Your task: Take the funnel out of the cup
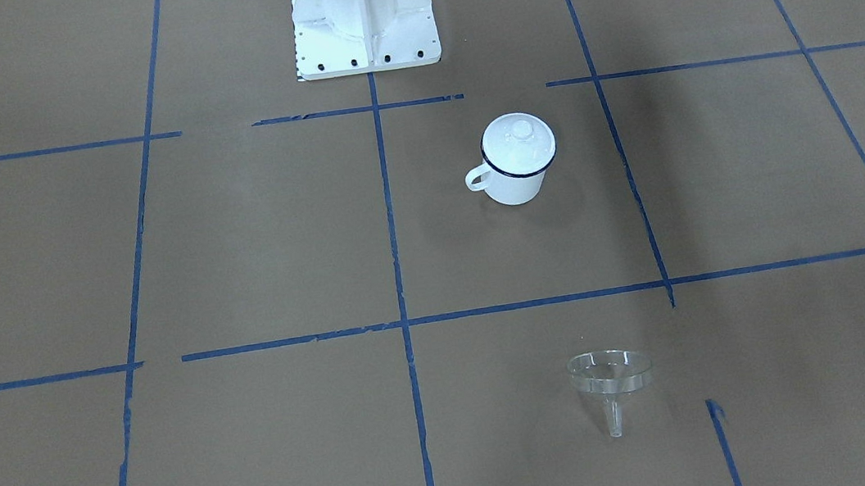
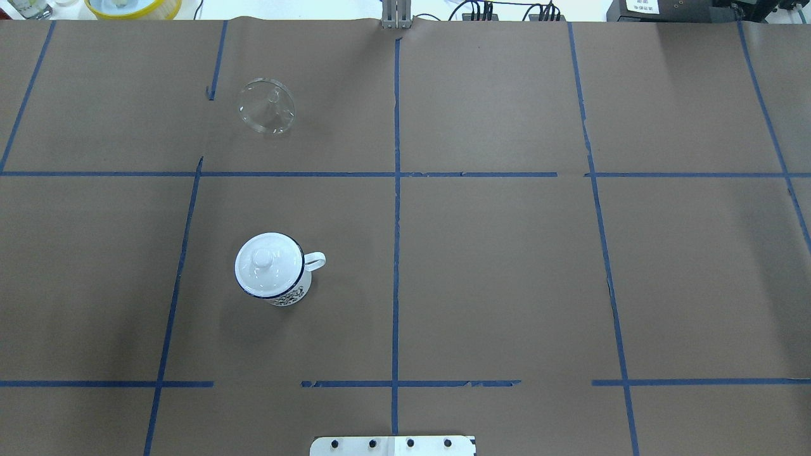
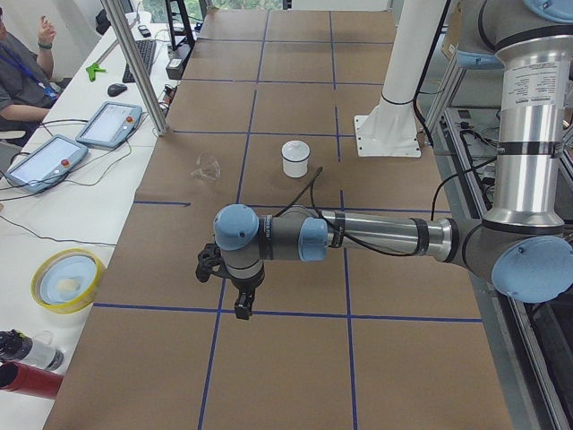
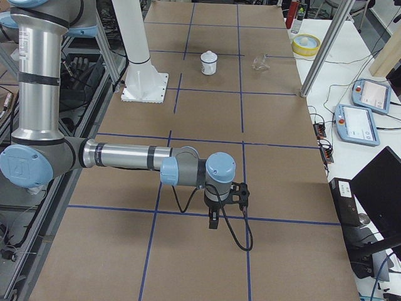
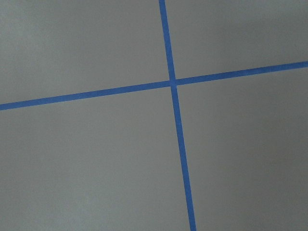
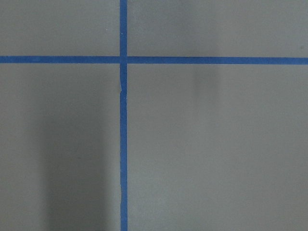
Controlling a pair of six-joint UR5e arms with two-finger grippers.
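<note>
Left gripper points straight down over a tape crossing, forearm stretched level above the brown paper. The right gripper hangs likewise. Whether either is open cannot be told. The clear funnel lies on the paper, well apart from the lidded enamel mug.

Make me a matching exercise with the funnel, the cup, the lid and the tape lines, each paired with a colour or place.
1. funnel
2. cup
3. lid
4. tape lines

a. blue, forming a grid
b. sitting on top of the cup
c. clear, lying apart from the cup
d. white, dark rim, loop handle

Pairs: 1-c, 2-d, 3-b, 4-a.
</note>
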